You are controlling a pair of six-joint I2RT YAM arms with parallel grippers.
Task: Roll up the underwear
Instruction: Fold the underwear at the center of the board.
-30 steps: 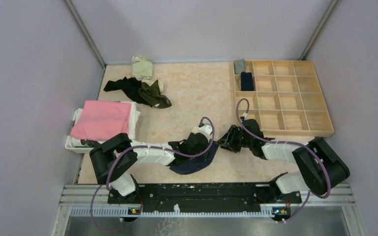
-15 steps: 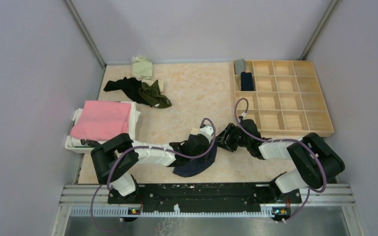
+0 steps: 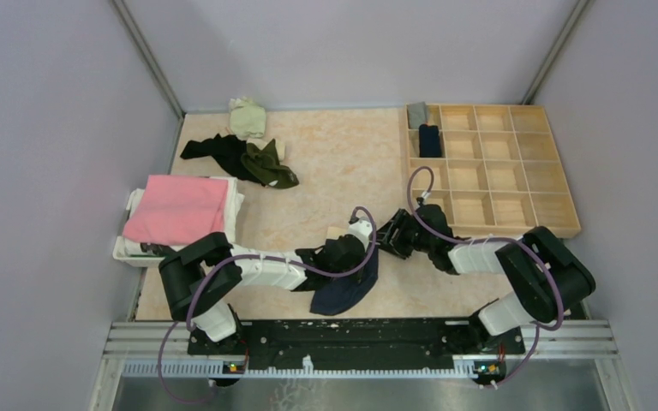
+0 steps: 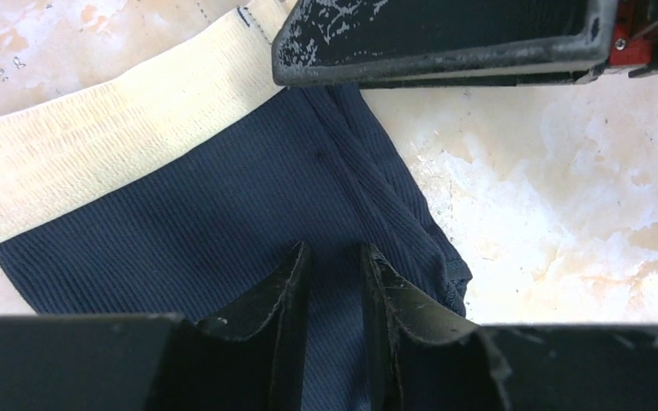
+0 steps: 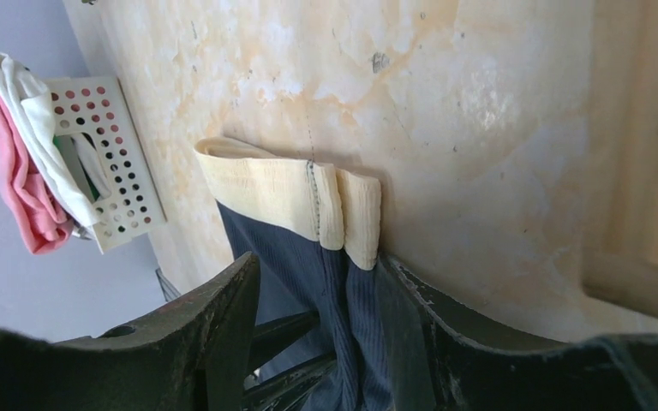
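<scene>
A navy underwear (image 3: 343,295) with a beige waistband (image 5: 283,188) lies near the front middle of the table. My left gripper (image 3: 345,251) sits on top of it. In the left wrist view its fingers (image 4: 334,250) stand close together, with ribbed navy fabric (image 4: 180,231) filling the narrow gap. My right gripper (image 3: 388,240) has come in from the right. Its jaws (image 5: 319,264) are partly open and straddle the folded side edge of the underwear just below the waistband. One right finger (image 4: 437,38) crosses the top of the left wrist view.
A wooden compartment tray (image 3: 497,171) stands at the back right, with a dark roll (image 3: 429,141) and a grey one (image 3: 417,114) inside. More dark and olive garments (image 3: 248,158) lie at the back left. A white basket (image 3: 128,248) holds a pink cloth (image 3: 180,205).
My right gripper has moved slightly toward the back of the table and opened wider. The navy cloth has drawn in narrower under the left gripper.
</scene>
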